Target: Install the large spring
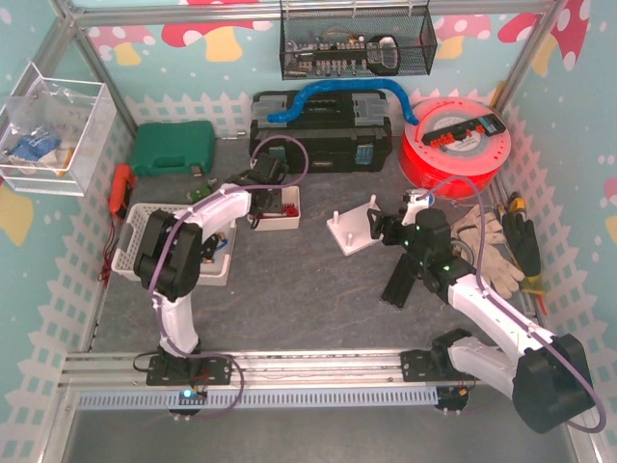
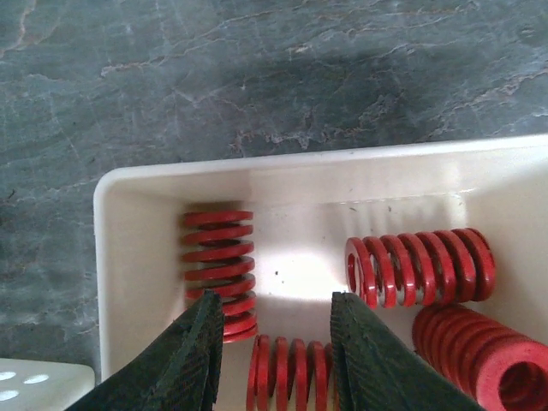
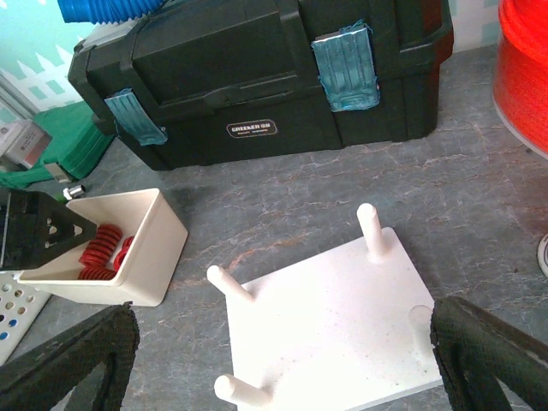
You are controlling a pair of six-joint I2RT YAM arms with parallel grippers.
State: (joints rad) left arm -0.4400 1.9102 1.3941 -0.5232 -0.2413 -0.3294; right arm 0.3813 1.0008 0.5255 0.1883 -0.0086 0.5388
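The left claw (image 2: 276,312) sits low in the white bin (image 2: 116,282). Its jaws are partly open and straddle a red spring (image 2: 289,377) lying on its side between the ribbed fingers (image 2: 193,364). A sliver of gap shows at the left finger, so nothing looks pinched yet. Other springs lie just ahead and to the right of this claw. The thicker spring (image 2: 488,364) at its right may be the large one, though that cannot be settled here. These coils look like stiff, heavy-wire steel that should not squash, but round painted turns may roll or twist. The safest hold is probably across the mid-length, leaving the bore free. The right claw (image 3: 282,321) gapes wide and empty, with the peg plate (image 3: 342,334) on the worktop (image 3: 257,205) just below it.
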